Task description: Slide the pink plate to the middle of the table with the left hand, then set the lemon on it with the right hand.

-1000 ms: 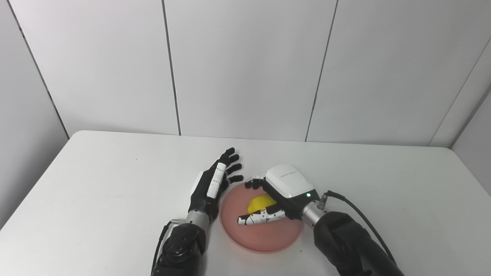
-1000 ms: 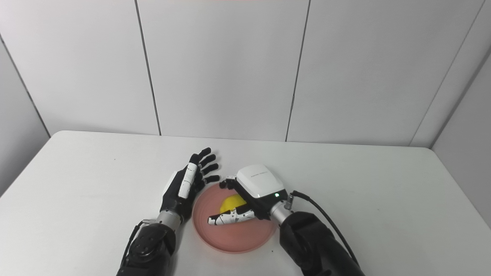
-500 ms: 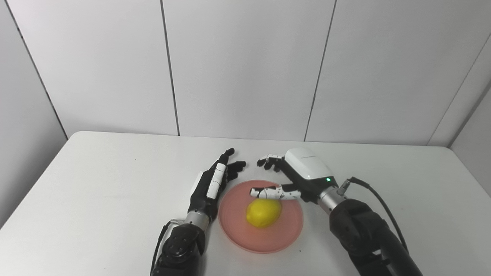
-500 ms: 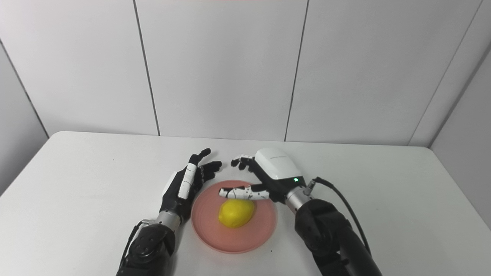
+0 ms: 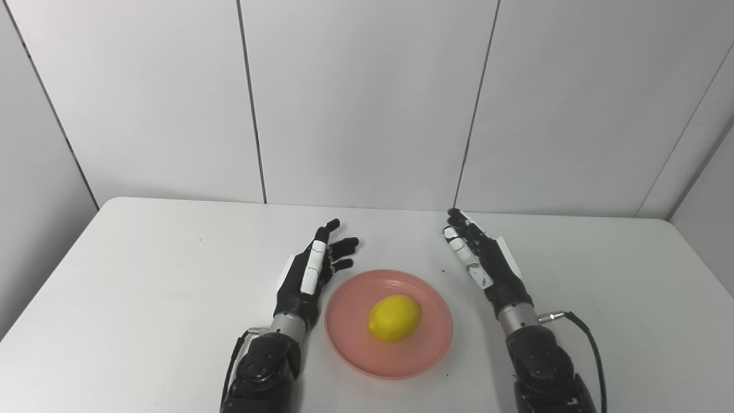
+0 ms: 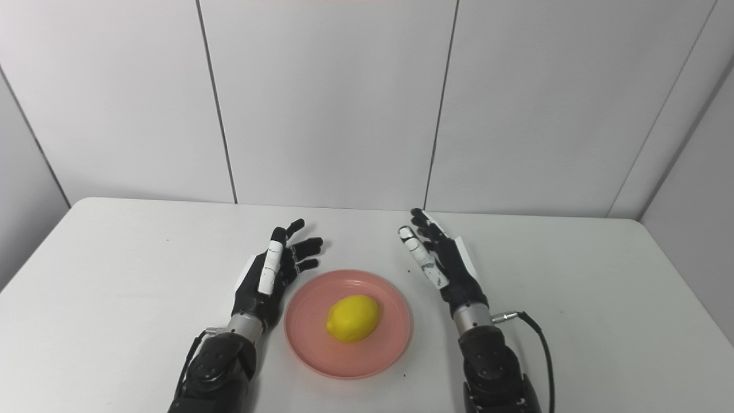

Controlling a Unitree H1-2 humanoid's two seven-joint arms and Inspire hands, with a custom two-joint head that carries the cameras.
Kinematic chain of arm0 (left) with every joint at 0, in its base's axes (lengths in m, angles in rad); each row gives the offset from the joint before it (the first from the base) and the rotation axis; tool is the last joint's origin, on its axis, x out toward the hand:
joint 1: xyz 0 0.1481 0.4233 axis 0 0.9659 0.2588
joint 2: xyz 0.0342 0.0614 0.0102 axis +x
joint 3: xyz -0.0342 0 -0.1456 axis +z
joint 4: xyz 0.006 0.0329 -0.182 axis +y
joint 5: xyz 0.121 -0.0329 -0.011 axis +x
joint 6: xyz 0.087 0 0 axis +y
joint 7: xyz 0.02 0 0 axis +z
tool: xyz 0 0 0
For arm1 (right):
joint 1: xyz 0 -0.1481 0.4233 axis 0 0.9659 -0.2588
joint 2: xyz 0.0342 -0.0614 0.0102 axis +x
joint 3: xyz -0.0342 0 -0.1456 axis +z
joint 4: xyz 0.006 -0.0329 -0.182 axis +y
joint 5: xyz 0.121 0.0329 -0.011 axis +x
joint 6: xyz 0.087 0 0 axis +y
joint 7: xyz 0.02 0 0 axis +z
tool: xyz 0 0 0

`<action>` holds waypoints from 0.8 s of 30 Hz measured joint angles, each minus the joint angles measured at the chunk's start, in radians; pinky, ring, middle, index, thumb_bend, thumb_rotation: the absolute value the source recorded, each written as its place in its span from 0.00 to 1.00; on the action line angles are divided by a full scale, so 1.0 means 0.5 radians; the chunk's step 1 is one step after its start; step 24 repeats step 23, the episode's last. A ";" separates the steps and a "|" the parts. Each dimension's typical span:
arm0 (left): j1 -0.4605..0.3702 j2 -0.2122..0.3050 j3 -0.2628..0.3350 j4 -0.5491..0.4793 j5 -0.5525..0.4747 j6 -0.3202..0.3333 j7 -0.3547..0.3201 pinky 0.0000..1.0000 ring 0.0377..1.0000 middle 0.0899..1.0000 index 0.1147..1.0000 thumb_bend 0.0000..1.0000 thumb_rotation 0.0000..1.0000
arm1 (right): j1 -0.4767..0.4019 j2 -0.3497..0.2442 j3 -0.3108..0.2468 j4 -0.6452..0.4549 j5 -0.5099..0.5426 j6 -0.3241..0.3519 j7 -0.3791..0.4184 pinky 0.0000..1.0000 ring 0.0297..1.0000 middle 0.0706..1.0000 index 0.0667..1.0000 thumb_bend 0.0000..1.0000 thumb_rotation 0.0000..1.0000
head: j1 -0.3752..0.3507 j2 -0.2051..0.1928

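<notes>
Both empty, spread hands, left hand and right hand, flank the plated lemon.

Left arm, black-jointed, is entering from the lower left edge and is angling up toward the centre; its black-and-white left hand is holding nothing, with its fingers spreading apart and pointing away from the robot, and the white-striped thumb side is facing upward. Right arm, with a black cable looping off the wrist, is entering from the lower right; its black-and-white right hand is likewise holding nothing, standing edge-on with its fingers extending nearly straight and close together, leaning up and to the left.
</notes>
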 measured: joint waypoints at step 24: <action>-0.016 -0.034 0.056 0.151 0.159 -0.303 0.308 1.00 1.00 1.00 1.00 0.85 1.00 | 0.006 0.151 -0.102 0.347 0.586 -0.313 -0.130 1.00 1.00 1.00 1.00 0.79 1.00 | 0.015 0.015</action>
